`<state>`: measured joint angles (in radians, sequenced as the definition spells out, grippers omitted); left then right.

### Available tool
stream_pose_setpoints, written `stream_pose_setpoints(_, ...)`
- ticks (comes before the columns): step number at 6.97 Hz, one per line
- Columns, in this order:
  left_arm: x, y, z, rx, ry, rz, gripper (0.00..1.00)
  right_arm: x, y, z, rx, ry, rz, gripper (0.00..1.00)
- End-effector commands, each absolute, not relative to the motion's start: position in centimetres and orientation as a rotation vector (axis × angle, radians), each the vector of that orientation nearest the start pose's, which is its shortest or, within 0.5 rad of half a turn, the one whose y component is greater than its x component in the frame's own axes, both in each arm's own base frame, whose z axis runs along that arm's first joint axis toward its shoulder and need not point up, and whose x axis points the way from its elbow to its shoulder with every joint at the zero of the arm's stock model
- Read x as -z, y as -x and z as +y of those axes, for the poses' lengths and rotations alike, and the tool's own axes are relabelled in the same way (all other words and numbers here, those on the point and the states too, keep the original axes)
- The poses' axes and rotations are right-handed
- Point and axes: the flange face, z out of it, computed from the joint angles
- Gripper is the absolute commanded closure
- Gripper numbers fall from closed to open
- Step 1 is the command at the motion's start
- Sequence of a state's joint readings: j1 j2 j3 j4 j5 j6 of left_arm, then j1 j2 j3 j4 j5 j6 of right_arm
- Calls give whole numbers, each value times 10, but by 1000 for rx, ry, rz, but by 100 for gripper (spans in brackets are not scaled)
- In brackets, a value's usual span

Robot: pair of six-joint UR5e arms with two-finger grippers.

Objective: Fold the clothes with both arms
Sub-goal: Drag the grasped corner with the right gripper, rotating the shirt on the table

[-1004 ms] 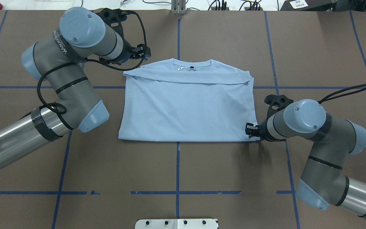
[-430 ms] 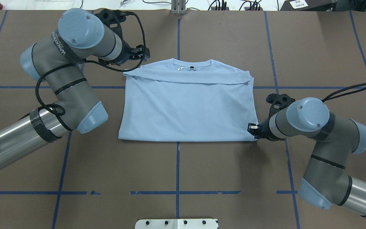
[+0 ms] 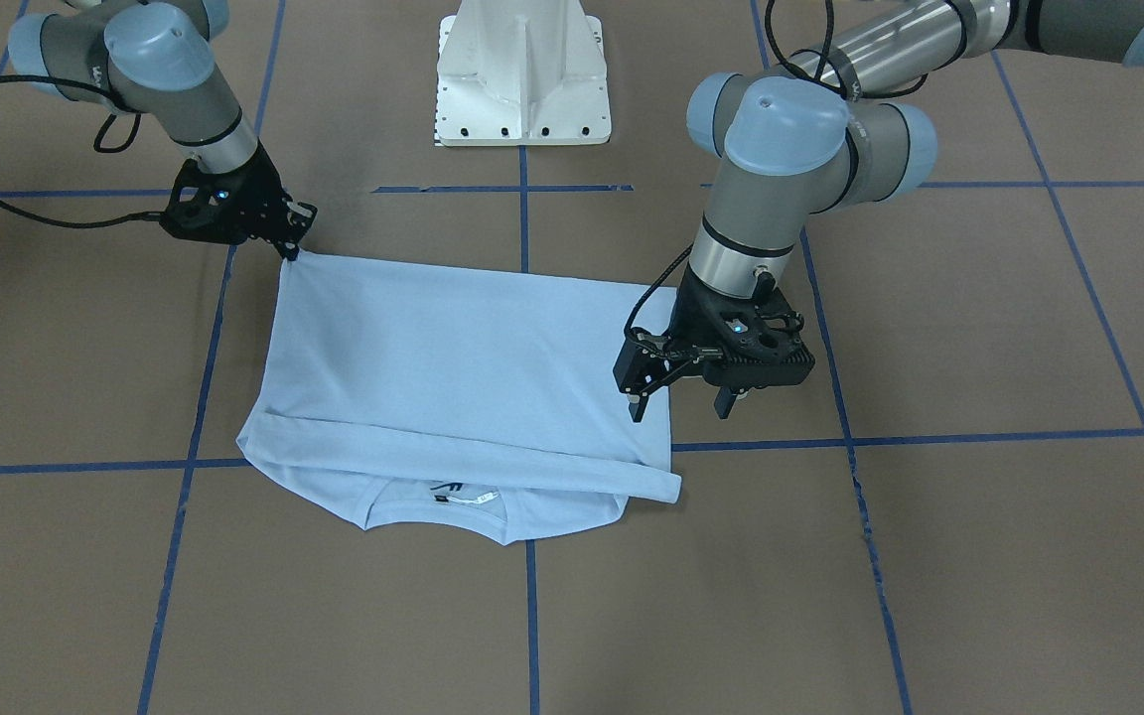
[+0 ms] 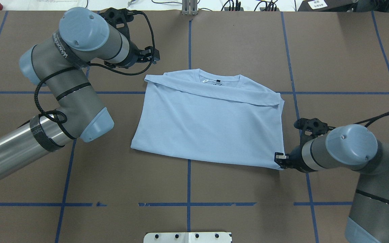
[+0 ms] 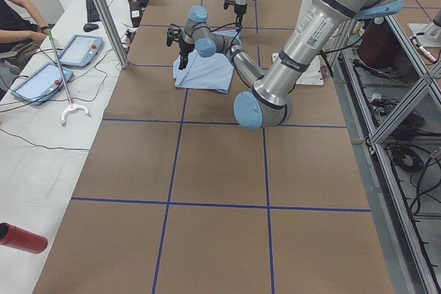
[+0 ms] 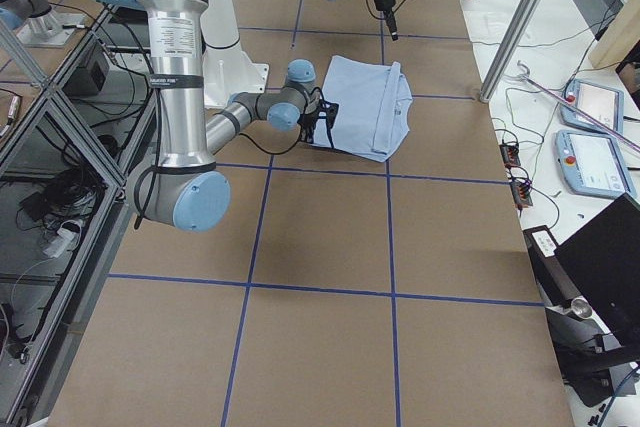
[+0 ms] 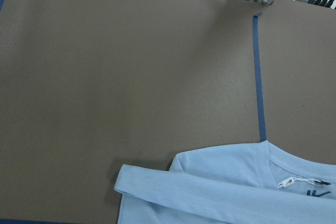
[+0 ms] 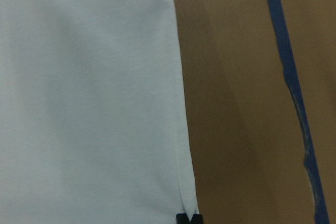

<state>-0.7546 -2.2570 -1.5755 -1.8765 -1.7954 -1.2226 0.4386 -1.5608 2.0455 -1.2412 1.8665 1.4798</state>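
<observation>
right gripper is pinched closed on one hem corner of the t-shirt. from that grip the shirt spreads flat and slightly skewed over the brown table, with a folded band lying across it under the collar. left gripper hangs with its jaws spread, holding nothing, and the shirt's collar-end corner lies just beside and below it.

Your bench has a brown top marked into squares by blue tape lines. In the left-end view, a white side table alongside it carries two tablet-like pendants, a keyboard and a red cylinder. An aluminium post rises at the bench's edge. On the opposite side stands an open metal frame with loose cables.
</observation>
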Motion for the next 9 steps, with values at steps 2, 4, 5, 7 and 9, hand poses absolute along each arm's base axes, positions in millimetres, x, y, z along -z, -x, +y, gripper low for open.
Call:
stream_pose_setpoints(2,-216,-432,-559,261,-348,956,1,-398,383,-207,-62,213,-834,100)
stream_pose_setpoints(4,-216,-430,-556,261,-350,960,1,-401,388,-151,42,329,-801,100)
stream_pose_setpoints(5,-212,-428,-554,260,-355,968,1,-400,398,-124,57,370,-785,100)
stream_pose_setpoints(7,-210,-427,-553,259,-358,971,1,-399,403,-110,68,390,-777,1)
stream_pose_setpoints(9,-198,-430,-539,241,-351,993,1,-387,389,-148,-43,362,-820,0)
